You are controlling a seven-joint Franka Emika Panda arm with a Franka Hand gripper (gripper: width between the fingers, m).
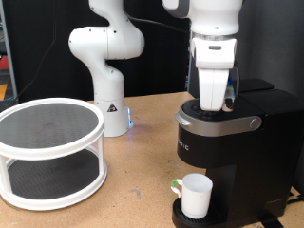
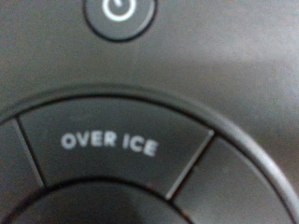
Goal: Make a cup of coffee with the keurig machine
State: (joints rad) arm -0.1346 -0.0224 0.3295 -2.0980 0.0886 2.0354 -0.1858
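The black keurig machine (image 1: 233, 142) stands at the exterior view's right on the wooden table. The white cup (image 1: 196, 197) with a green mark sits on its drip tray under the spout. My gripper (image 1: 213, 103) hangs straight down onto the machine's round top button panel, its fingertips at the lid surface. The wrist view is filled by the button panel: the "OVER ICE" button (image 2: 110, 143) and a round power button (image 2: 119, 11). No fingers show in the wrist view. Nothing shows between the fingers.
A white two-tier round rack (image 1: 47, 152) with dark mesh shelves stands at the exterior view's left. A second white robot arm base (image 1: 109, 66) stands behind on the table. Bare wooden table (image 1: 133, 190) lies between rack and machine.
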